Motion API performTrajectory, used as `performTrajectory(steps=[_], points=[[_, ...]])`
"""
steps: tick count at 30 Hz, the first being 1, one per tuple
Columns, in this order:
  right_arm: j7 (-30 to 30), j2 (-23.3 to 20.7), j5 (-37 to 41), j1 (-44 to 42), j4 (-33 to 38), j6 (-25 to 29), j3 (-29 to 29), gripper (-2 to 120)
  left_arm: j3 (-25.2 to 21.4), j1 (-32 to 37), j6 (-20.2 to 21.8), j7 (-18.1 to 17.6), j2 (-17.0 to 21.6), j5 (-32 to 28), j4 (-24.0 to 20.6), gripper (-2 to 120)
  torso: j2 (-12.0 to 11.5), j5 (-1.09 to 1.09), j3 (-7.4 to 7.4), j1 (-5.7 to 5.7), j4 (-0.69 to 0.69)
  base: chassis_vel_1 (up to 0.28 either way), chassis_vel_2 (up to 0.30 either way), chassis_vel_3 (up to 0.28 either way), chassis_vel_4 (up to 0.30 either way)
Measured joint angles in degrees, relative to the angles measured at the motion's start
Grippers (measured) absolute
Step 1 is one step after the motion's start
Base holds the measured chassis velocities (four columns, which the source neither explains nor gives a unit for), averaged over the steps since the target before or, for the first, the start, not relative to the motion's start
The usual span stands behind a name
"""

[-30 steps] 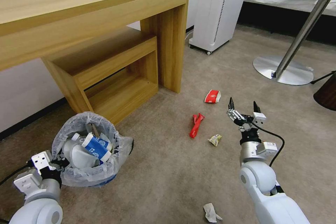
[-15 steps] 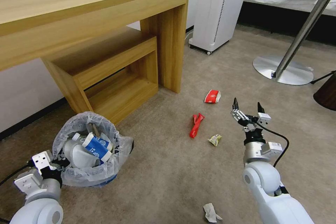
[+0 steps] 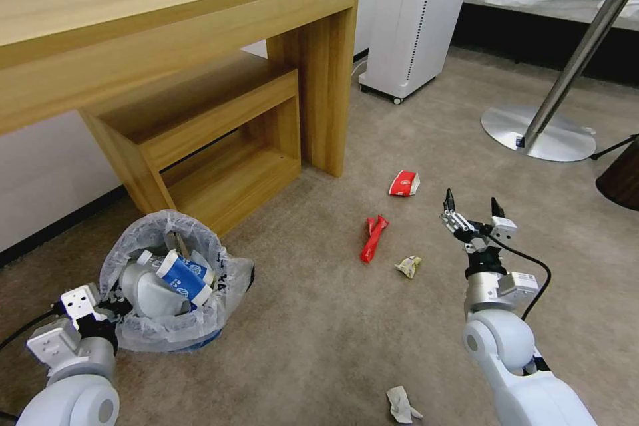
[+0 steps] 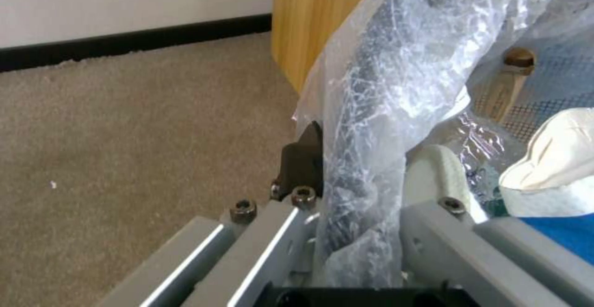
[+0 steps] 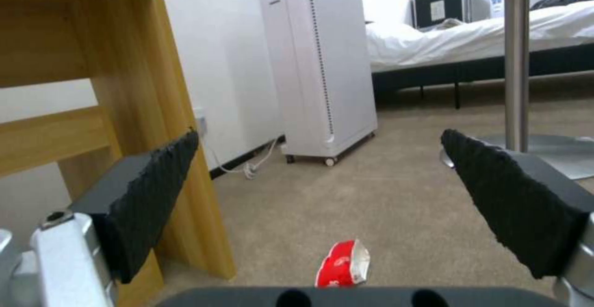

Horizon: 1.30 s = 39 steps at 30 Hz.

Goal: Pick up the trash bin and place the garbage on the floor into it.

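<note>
Head view: left gripper (image 3: 110, 309) clamped trash bin (image 3: 170, 289) rim, bin part-filled; right gripper (image 3: 474, 213) jaws apart, red-white paper cup (image 3: 404, 183) ahead, red wrapper (image 3: 374, 237) and other scraps beside it unpicked.

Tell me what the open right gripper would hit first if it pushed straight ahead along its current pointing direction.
Probably the tall white cabinet by the wall: the right gripper frames it between open fingers, though depth is uncertain.

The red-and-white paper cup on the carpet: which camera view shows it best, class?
The head view: the cup lies in full view beside other litter. The right wrist view shows it partly cut off; the left wrist view shows the trash bin's bag instead.
</note>
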Motion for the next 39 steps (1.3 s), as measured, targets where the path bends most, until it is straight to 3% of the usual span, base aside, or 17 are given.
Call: performTrajectory(steps=[10, 24, 28, 30, 39], points=[[2.8, -0.61, 2.93, 0.17, 0.19, -3.13, -0.37, 100, 0.04, 0.15, 0.0, 0.04, -0.05, 0.11, 0.16, 1, 0.0, 0.0, 0.0, 0.0, 0.0, 0.0, 0.0, 0.0, 0.0], [12.74, -1.5, 22.03, 6.7, -5.37, -17.26, -1.44, 100, -0.16, 0.49, -1.14, 0.41, -0.61, 0.55, 1.07, 1, 0.0, 0.0, 0.0, 0.0, 0.0, 0.0, 0.0, 0.0, 0.0], [16.68, -0.42, 28.95, 10.65, -10.31, -21.51, -2.29, 100, -0.43, 0.3, -1.34, 0.42, -0.62, 0.5, 1.57, 1, 0.0, 0.0, 0.01, 0.0, 0.0, 0.0, 0.0, 0.0, 0.0], [18.81, 1.06, 32.45, 14.21, -16.63, -24.19, -3.02, 100, -0.62, -0.09, -1.41, 0.44, -0.45, 0.38, 2.06, 1, 0.0, -0.02, 0.01, 0.0, 0.01, 0.0, 0.0, 0.0, 0.0], [19.67, 5.36, 33.4, 21.76, -33.21, -26.11, -5.59, 100, -0.47, -0.66, -1.49, 0.38, -0.32, 0.27, 3.06, 1, 0.0, -0.01, 0.01, 0.0, 0.0, 0.0, 0.0, 0.0, 0.0]])
